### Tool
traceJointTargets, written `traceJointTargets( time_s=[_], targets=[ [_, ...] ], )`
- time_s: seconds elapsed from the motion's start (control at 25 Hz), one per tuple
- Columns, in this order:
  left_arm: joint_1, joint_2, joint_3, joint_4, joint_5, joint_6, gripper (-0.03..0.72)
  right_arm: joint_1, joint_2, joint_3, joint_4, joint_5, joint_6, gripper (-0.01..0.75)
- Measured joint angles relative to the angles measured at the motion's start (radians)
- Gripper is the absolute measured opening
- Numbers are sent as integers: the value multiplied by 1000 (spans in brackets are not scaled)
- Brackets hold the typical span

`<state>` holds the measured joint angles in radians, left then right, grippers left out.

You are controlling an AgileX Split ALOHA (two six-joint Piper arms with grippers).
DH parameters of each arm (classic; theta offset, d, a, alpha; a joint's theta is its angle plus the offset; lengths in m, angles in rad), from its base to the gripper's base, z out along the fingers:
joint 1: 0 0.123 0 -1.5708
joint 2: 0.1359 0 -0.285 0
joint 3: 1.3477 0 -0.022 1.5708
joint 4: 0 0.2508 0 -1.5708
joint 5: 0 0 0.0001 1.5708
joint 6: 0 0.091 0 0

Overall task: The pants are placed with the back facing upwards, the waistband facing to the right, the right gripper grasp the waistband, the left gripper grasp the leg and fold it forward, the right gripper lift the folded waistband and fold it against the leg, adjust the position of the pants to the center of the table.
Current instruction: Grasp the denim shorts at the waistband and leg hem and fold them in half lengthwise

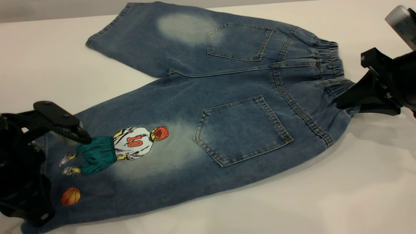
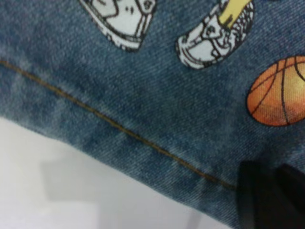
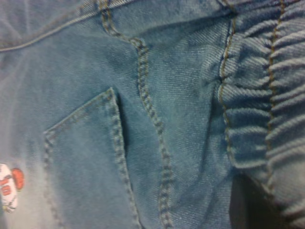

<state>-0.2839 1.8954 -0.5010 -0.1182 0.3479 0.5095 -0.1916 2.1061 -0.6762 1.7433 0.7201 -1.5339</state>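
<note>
The pants (image 1: 227,107) lie flat on the table (image 1: 325,195), back pockets up, with the waistband (image 1: 328,61) to the right. My right gripper (image 1: 345,101) is shut on the near corner of the waistband (image 3: 267,95); one dark finger (image 3: 248,205) shows under the ruched band. My left gripper (image 1: 60,170) is closing on the hem of the leg (image 1: 123,156) printed with the "10" player. One black finger (image 2: 267,200) rests by the hem near the orange basketball (image 2: 279,93); the other finger (image 1: 57,114) sits right beside it.
The plain leg (image 1: 146,42) with its faded patch stretches toward the far left. Bare table surface shows in front of the pants and at the far left (image 1: 42,65). A grey cylinder (image 1: 401,22) on the right arm shows at the top right corner.
</note>
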Motion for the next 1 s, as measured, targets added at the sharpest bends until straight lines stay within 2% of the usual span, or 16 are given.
traceJointTargets(
  time_s=[0.08,0.36,0.72,1.0],
  targets=[
    [0,-10,0,-1,11,0,29,0,-11,0,0,9,-1,65],
    [0,-111,0,-3,19,0,25,0,-27,0,0,26,-1,67],
    [2,-363,-21,13,72,0,25,0,-27,0,1,218,7,67],
    [2,-554,-148,199,82,-159,25,0,-27,0,1,402,43,67]
  ],
)
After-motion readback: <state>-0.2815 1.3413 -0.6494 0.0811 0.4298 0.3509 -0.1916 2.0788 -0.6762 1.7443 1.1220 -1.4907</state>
